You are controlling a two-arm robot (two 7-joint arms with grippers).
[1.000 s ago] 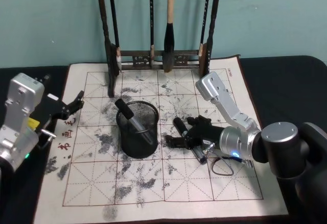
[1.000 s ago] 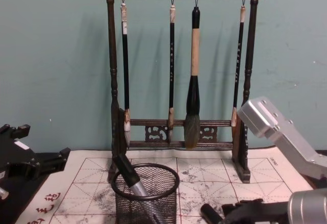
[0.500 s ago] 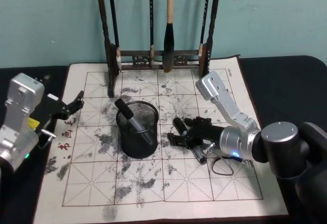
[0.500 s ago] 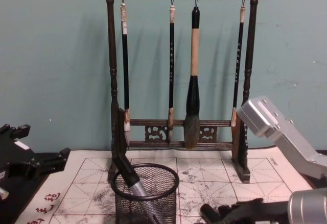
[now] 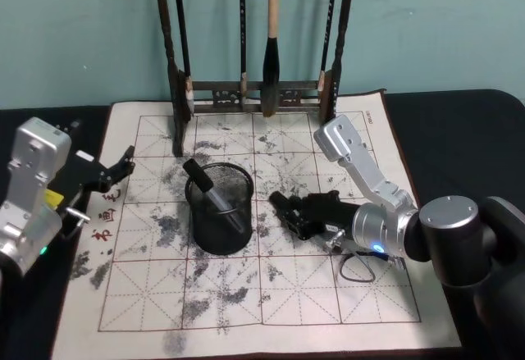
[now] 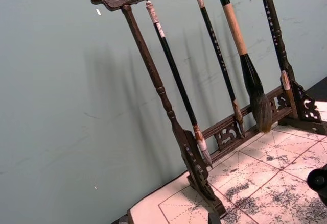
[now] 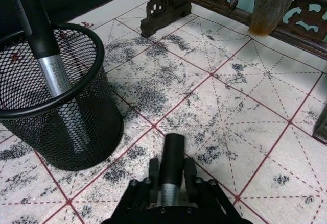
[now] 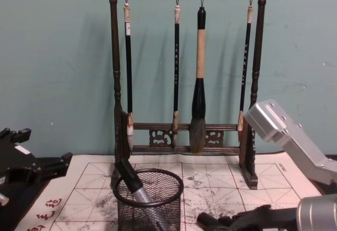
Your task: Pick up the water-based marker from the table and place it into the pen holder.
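Right hand (image 5: 297, 212) reaches low inward, fingers clamped; left hand (image 5: 123, 170) hangs aside, fingers seemingly spread.

Marker (image 5: 280, 203) right of pen holder (image 5: 215, 233)

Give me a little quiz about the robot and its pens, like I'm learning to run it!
1. True or false: the right hand grips a marker.
2. How many brushes hang on the rack? A two, B four, C six.
3. Fill in: the gripped marker is ___ the holder (inside or outside).
Key: 1 true; 2 B; 3 outside.
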